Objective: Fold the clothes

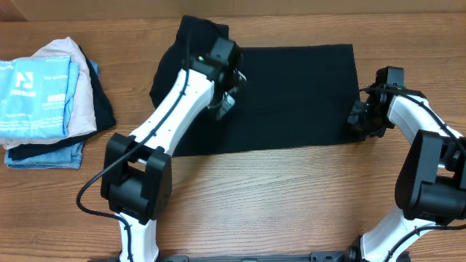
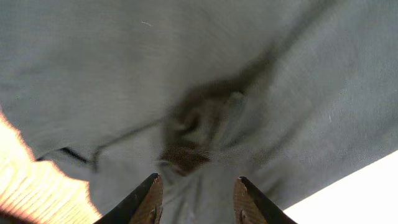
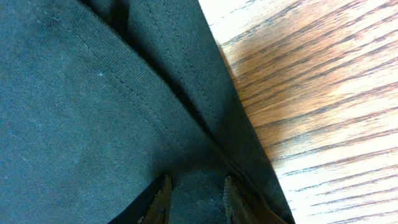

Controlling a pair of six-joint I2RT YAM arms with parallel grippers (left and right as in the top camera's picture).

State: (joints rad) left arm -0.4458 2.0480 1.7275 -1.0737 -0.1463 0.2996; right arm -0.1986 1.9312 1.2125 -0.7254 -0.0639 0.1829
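The clothes [image 1: 291, 94], a plain black T-shirt, lie flat across the middle of the table, with a bunched part at the back left [image 1: 196, 36]. My left gripper [image 1: 227, 105] hovers over the shirt's left half. In the left wrist view its fingers [image 2: 198, 180] stand apart above rumpled, blurred fabric [image 2: 205, 93], gripping nothing. My right gripper [image 1: 359, 116] is at the shirt's right edge. Seen from the right wrist, its fingers [image 3: 196, 180] stand apart over the black cloth [image 3: 93, 106] beside the hemmed edge.
A pile of other garments sits at the far left: a light blue one with white print [image 1: 33, 91] on top, pale pink-beige [image 1: 69, 54] beneath, and blue cloth [image 1: 44, 154] at the bottom. Bare wooden table [image 1: 291, 204] lies in front of the shirt.
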